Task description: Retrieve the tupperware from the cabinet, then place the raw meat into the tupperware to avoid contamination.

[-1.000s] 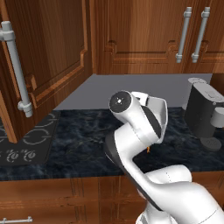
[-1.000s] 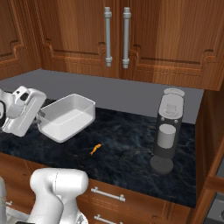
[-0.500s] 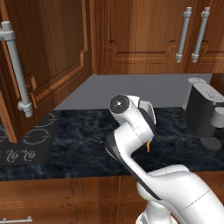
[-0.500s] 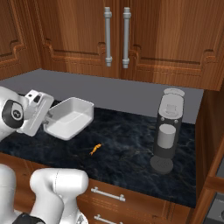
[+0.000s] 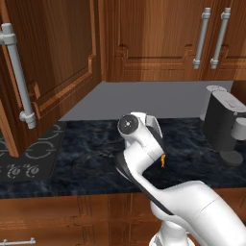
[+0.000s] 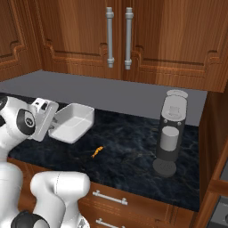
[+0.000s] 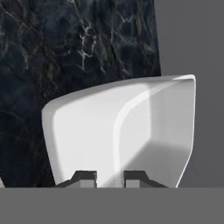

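The white tupperware (image 6: 73, 122) hangs just above the dark counter at the left, tilted a little. My gripper (image 6: 53, 127) is shut on its near wall. In the hand view the tupperware (image 7: 131, 131) rises right in front of the gripper (image 7: 109, 178), with one fingertip on each side of the wall. The raw meat (image 6: 97, 152), a tiny orange sliver, lies on the counter just right of and in front of the tub, and shows beside the arm as raw meat (image 5: 162, 161). The cabinet (image 5: 48, 72) stands at the left with its door swung open and its grey bar handle (image 5: 17, 77) toward me.
A dark grey coffee machine (image 6: 171, 131) stands on the counter at the right, also coffee machine (image 5: 225, 127). A black stovetop (image 5: 29, 158) lies at the counter's left end. Closed wall cabinets (image 6: 118, 35) hang behind, above a grey backsplash.
The hand has moved a little farther from the right base camera with the tupperware. In the left base view the tub has slipped behind the arm. The raw meat has not moved.
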